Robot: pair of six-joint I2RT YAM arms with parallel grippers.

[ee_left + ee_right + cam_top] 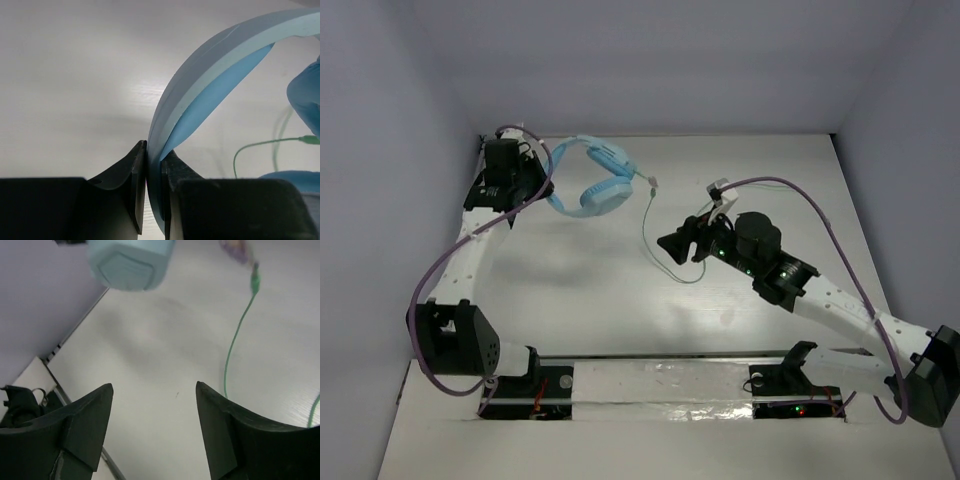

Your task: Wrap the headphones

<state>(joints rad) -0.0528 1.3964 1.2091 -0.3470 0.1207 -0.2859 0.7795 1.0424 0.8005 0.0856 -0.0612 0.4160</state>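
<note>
The light blue headphones (602,180) hang at the far left of the table, earcups toward the middle. My left gripper (542,165) is shut on the headband (210,85), which rises between the fingers (135,170) in the left wrist view. The thin pale green cable (646,228) runs from an earcup down across the table toward my right gripper (666,244). The right gripper (154,387) is open and empty above the table. In its view an earcup (131,262) sits at the top and the cable (235,340) passes just right of the fingers.
Grey walls close the table on the left, back and right. Thick purple arm cables (430,280) (820,215) loop beside the left arm and over the right arm. A strip with the arm bases (660,385) lies along the near edge.
</note>
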